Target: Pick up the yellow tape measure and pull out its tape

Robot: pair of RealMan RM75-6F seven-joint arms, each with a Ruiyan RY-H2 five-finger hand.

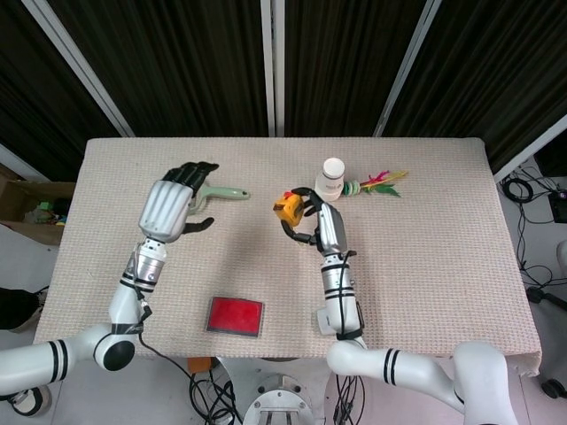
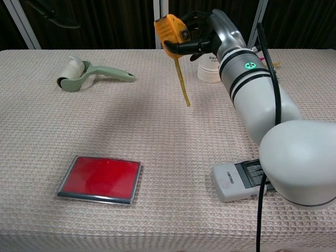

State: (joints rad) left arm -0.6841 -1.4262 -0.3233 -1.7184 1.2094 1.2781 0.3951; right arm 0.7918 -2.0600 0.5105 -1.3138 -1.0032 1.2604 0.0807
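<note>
The yellow tape measure is lifted well above the table, and my right hand grips its case. A short length of yellow tape hangs down from the case with its tip free in the air. In the head view the tape measure sits at the left of my right hand. My left hand is raised over the left part of the table with its fingers spread and nothing in it. It stays well apart from the tape. Only its dark fingers show in the chest view.
A green-handled roller lies at the back left. A red pad lies at the front left and a grey stamp at the front right. Stacked white cups and coloured feathers stand behind my right hand.
</note>
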